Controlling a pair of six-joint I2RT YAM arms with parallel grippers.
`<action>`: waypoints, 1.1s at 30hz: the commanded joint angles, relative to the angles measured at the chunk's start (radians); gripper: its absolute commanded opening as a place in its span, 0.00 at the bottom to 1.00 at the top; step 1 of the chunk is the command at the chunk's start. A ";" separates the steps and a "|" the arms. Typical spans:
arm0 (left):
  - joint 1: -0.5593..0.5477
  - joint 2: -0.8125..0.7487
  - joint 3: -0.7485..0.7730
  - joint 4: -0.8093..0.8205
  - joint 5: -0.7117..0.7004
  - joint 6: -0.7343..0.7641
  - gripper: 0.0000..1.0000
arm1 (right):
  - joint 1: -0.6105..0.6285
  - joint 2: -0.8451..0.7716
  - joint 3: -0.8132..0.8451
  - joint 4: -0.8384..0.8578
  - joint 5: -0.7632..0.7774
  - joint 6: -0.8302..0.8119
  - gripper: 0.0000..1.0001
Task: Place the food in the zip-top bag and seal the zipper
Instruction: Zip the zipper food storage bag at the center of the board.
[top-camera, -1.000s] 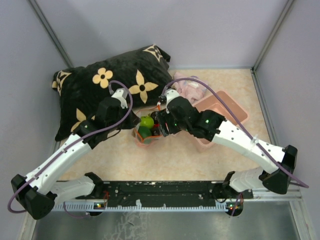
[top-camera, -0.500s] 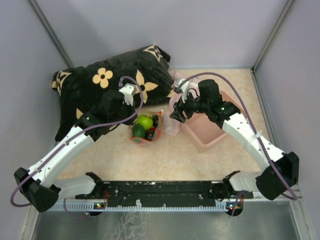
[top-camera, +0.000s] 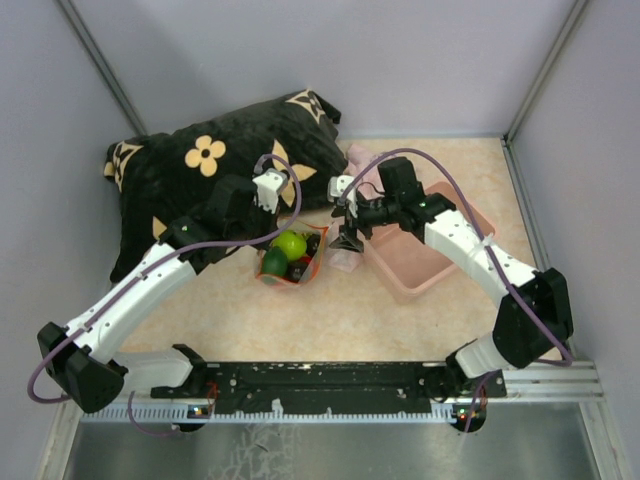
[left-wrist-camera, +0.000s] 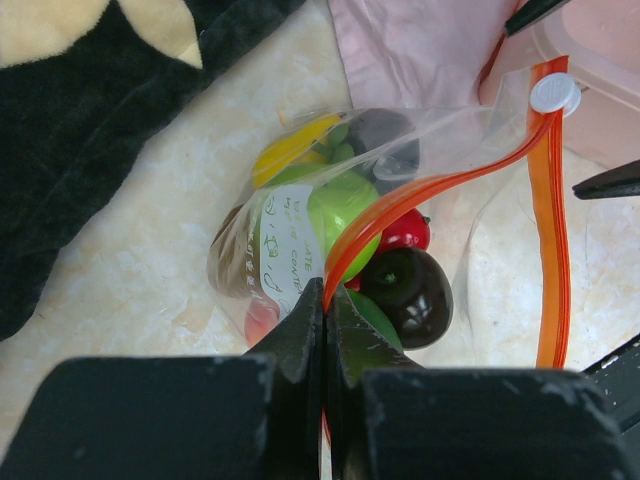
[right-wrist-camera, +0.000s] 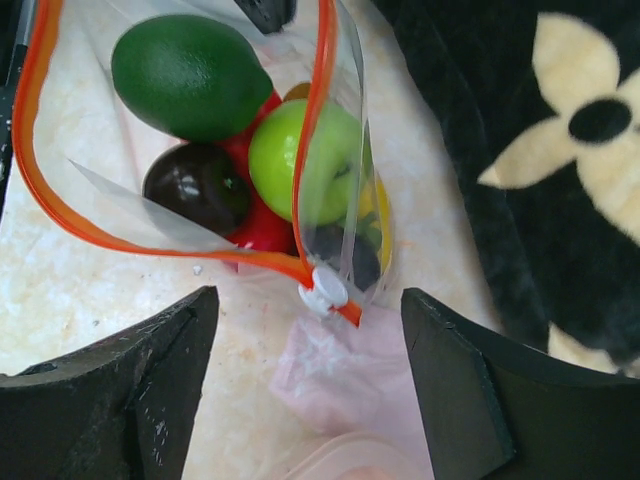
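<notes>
Orange-red plastic zipper strip (left-wrist-camera: 400, 200) clamped in left gripper (left-wrist-camera: 325, 330), running to round white slider (right-wrist-camera: 323, 290) just ahead of released right gripper (right-wrist-camera: 308, 305).

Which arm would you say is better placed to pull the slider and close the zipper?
The right arm, I think: its jaws hang open above the slider. The left arm has its jaws shut on the zipper at the other end, anchoring the bag.
</notes>
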 joint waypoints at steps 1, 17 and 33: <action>0.005 -0.002 0.023 0.014 0.054 0.043 0.00 | -0.002 0.012 0.000 0.098 -0.137 -0.135 0.72; 0.004 -0.002 0.025 0.020 0.081 0.041 0.00 | -0.001 0.067 0.040 0.030 -0.224 -0.197 0.31; 0.005 -0.246 -0.015 -0.039 -0.218 -0.148 0.37 | -0.002 -0.007 0.008 0.308 -0.093 0.372 0.00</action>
